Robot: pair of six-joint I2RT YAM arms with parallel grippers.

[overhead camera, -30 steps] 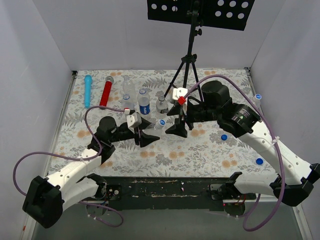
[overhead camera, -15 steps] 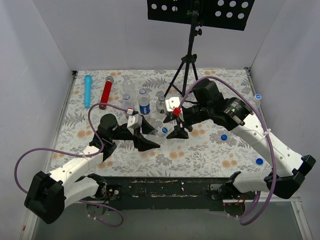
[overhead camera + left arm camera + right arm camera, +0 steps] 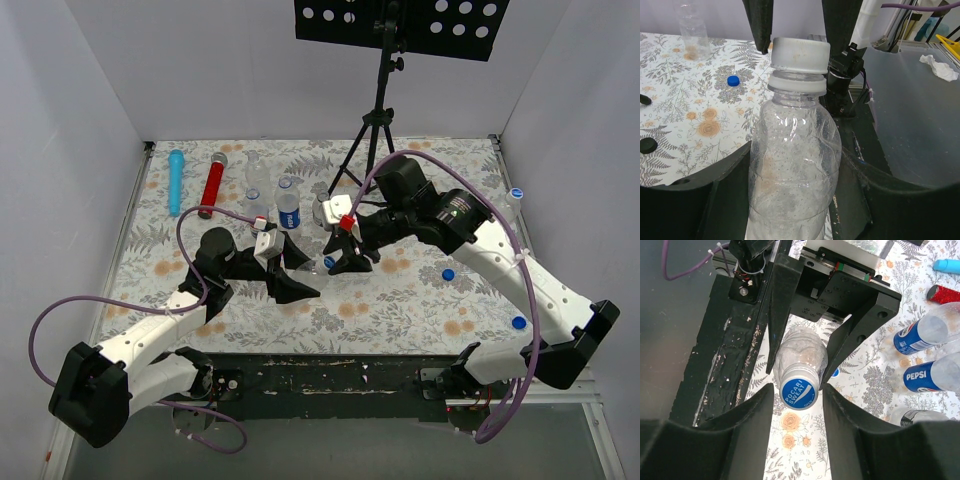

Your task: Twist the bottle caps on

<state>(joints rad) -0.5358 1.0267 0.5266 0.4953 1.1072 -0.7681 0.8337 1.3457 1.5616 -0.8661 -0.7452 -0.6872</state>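
**Right tool set around a cap, most of the job ahead**

Right tool [image 3: 797, 386] reaches over the neck of a clear bottle [image 3: 792, 165], one finger on each side of the blue cap [image 3: 799, 394] sitting on its mouth. The jaws are narrow and close to the cap's rim, but I cannot tell whether they actually pinch it. The left tool [image 3: 298, 270] is clamped around the bottle's body and holds it off the worktop [image 3: 400, 300], neck towards the other arm.

In the left wrist view the cap sits level on the neck. Whether its thread has caught at all cannot be made out, so this first joint is best judged as begun, not finished.

Much seems left to do. Two loose blue caps lie well apart on the right side of the worktop: one near the right arm [image 3: 448, 274] and one near the front [image 3: 518, 323]. A Pepsi bottle [image 3: 288, 210] and two clear ones [image 3: 257, 180] [image 3: 323, 210] stand behind the tools. From here I cannot say whether they are capped.
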